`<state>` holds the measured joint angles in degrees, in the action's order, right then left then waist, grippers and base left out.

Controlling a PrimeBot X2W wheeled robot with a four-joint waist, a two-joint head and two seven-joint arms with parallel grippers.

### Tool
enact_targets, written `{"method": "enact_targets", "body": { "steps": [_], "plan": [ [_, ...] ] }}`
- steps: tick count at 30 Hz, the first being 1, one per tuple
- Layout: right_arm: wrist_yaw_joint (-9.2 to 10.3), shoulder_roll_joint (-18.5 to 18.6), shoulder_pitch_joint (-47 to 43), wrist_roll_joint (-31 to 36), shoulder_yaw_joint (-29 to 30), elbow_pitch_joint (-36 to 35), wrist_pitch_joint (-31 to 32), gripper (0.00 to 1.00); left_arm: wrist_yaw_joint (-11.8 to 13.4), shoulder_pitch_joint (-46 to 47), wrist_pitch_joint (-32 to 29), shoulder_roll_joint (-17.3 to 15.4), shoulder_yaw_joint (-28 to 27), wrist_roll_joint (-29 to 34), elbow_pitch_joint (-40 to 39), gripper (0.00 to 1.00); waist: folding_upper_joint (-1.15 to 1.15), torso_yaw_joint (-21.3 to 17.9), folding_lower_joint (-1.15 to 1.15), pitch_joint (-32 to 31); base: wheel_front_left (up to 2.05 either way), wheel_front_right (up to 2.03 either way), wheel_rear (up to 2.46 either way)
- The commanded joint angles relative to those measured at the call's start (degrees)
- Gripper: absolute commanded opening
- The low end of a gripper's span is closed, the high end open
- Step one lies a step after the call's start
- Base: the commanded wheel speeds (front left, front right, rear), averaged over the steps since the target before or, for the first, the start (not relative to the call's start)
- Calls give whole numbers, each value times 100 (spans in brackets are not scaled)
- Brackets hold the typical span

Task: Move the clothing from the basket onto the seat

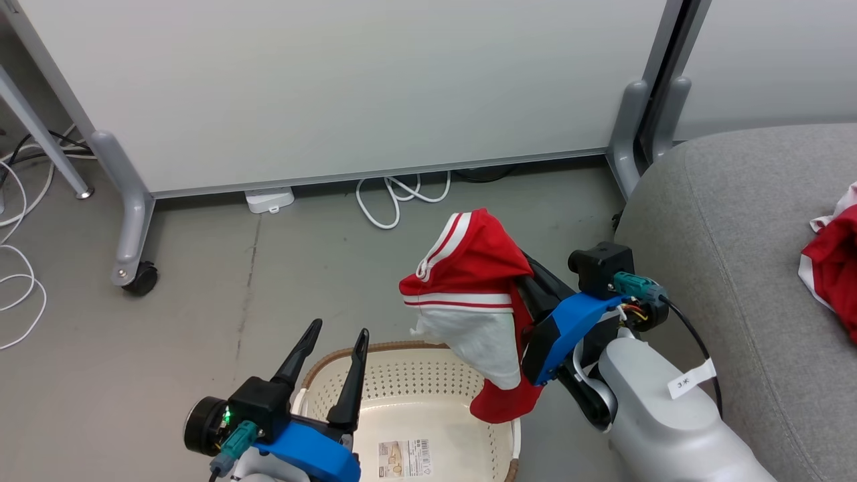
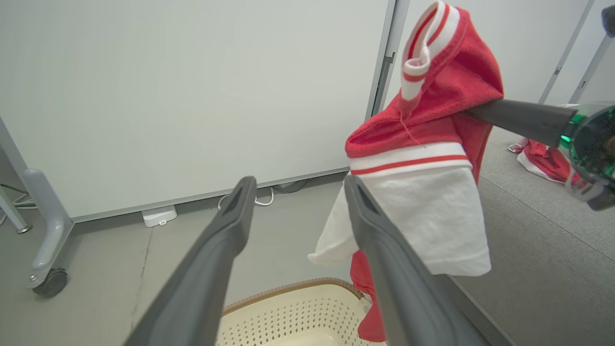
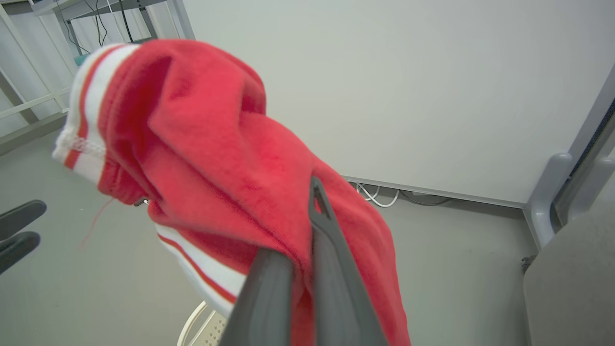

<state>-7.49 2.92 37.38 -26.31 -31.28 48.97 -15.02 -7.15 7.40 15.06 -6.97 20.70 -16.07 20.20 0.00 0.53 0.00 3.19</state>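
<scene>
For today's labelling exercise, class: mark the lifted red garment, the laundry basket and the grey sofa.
lifted red garment [image 1: 479, 264], head view, red fabric near its top fold.
laundry basket [image 1: 415, 385], head view, perforated back wall.
grey sofa [image 1: 723, 221], head view, bare upholstery.

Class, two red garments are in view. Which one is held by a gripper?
The striped garment pinched in the right gripper above the basket; the other garment lies on the grey sofa.

basket [image 1: 415, 391]: cut off below | right fingers [image 3: 334, 269]: tips hidden in garment [image 1: 469, 281]
</scene>
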Motion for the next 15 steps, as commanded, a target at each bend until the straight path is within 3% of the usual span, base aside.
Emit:
{"method": "enact_targets", "body": {
  "steps": [1,7,15],
  "plan": [
    [-1,-6,-53,0,18,-43,-22,0,-44,-13,17,23,-64,53,-42,100,0,-38,0,3,0,0,0],
    [-1,-6,-87,-44,32,-165,-22,0,-50,0,17,31,-40,50,-87,100,0,-284,0,29,0,0,0],
    [-1,-6,-90,-9,82,-355,-22,0,-37,30,16,-62,-49,23,-138,100,0,-933,0,109,0,0,0]
  ]
}}
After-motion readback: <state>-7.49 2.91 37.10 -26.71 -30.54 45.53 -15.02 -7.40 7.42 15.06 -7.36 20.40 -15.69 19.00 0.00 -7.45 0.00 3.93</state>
